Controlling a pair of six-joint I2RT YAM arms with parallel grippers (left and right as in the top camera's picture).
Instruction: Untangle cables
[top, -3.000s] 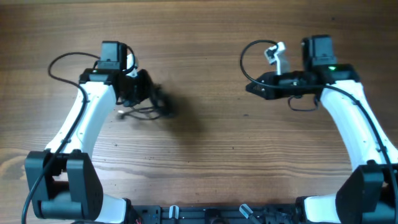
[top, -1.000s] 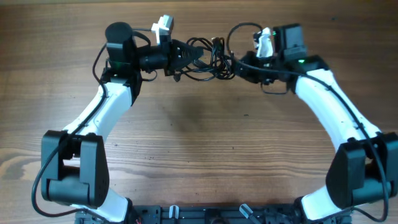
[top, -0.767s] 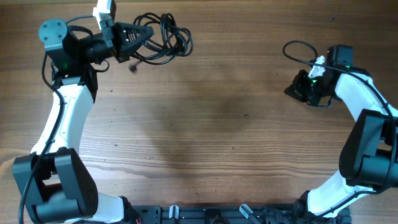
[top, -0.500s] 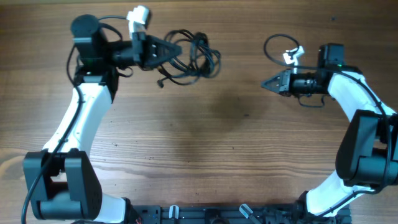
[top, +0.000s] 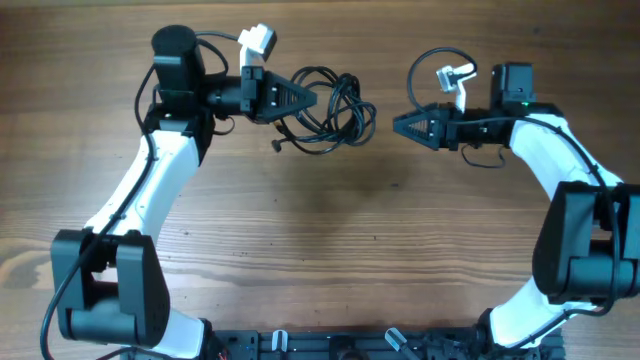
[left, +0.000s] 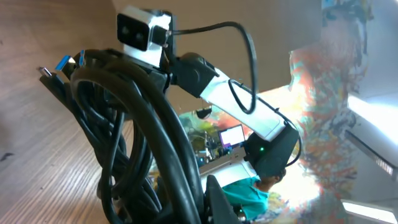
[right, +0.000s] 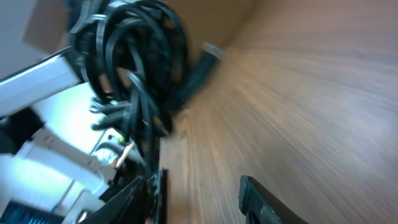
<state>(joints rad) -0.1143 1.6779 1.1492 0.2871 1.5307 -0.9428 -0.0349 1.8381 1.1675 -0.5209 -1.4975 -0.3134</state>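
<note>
Black cables (left: 118, 74), knotted into one looped bundle, are at the far middle of the wooden table (top: 330, 240), with a blue-tipped USB plug (left: 62, 62) sticking out at one side. The left gripper (top: 303, 97) is clamped on the bundle's left edge. The right gripper (top: 398, 123) points at the bundle from near its right side, not touching it, its fingers partly open around nothing.

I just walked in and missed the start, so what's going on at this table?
Two robot arms are working on a tangle of black cables. The left gripper is clamped on one side of it. The right gripper is open, pointing at the tangle from the other side without touching it. The cables look knotted in one clump.
</note>
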